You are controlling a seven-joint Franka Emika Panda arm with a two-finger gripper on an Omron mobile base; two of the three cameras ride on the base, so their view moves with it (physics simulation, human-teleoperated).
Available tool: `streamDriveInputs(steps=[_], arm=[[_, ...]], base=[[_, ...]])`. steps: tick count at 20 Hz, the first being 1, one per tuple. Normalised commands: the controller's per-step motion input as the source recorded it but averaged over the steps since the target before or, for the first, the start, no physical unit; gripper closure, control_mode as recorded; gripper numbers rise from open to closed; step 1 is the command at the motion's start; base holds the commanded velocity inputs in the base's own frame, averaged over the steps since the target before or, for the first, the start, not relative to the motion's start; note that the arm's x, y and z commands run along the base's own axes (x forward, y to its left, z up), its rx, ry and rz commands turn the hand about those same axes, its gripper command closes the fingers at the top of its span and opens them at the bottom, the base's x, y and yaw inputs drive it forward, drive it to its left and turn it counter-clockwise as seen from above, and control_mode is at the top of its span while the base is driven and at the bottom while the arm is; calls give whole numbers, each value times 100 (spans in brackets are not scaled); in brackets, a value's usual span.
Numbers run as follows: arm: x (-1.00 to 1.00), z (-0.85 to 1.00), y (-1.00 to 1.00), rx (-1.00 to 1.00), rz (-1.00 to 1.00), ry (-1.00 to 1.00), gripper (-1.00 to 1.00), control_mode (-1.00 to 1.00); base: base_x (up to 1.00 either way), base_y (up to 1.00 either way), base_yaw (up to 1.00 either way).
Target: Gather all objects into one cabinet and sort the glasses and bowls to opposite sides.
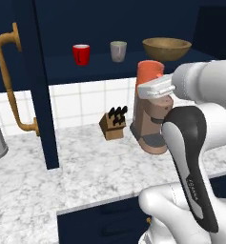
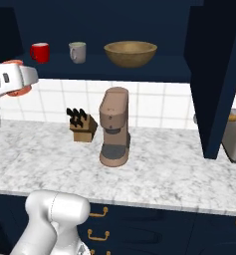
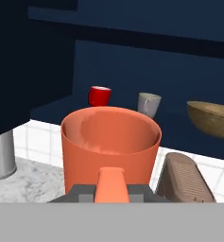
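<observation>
Left base view: orange-coral cup (image 1: 149, 72) before the coffee machine (image 1: 150, 125), red cup (image 1: 81, 54), grey-beige cup (image 1: 118, 51), bowl (image 1: 166, 48) shelved at the top; right base view: toaster (image 2: 235, 134) at 3 o'clock; hand view: pincer (image 3: 111, 185) pinching the orange-coral cup.

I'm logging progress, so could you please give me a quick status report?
Gripper shut on small orange-coral cup, held above counter. Red cup, grey-beige cup, wide tan bowl on cabinet shelf. Brown coffee machine below.
</observation>
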Motion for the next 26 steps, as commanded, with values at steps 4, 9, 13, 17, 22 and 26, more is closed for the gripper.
streamDriveInputs(steps=[4, 9, 13, 17, 22, 26], arm=[[56, 3, 0, 8, 0, 2, 100, -100], [97, 2, 0, 7, 4, 5, 100, -100], [78, 0, 0, 3, 10, 0, 100, -100], [75, 0, 0, 0, 8, 0, 100, -100], [74, 0, 16, 0, 5, 0, 100, -100], [66, 0, 23, 0, 2, 0, 100, -100]], base=[[0, 0, 0], [0, 0, 0], [0, 0, 0], [0, 0, 0], [0, 0, 0], [0, 0, 0]])
